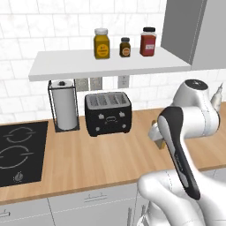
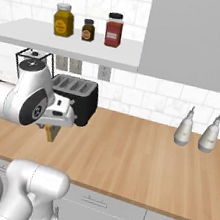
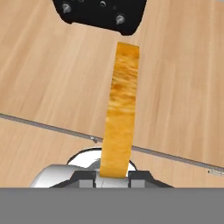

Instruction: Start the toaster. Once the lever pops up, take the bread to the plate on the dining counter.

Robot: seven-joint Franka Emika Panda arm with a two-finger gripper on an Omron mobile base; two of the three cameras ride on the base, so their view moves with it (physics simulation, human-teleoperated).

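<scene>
Gripping the bread [image 3: 120, 109] edge-on between its narrowed fingers, the gripper [image 3: 113, 174] is hanging above the wooden counter [image 1: 106, 159], out in front of the toaster [image 1: 108, 113] and to its right. The golden-brown slice is showing its thin crust edge in the hand view and peeking out as a small tan piece beneath the hand in the right base view. The black toaster is sitting at the back of the counter against the tiled wall, just right of the paper-towel roll [image 1: 64, 106] and below a white shelf [image 1: 110, 62] carrying three jars.
</scene>
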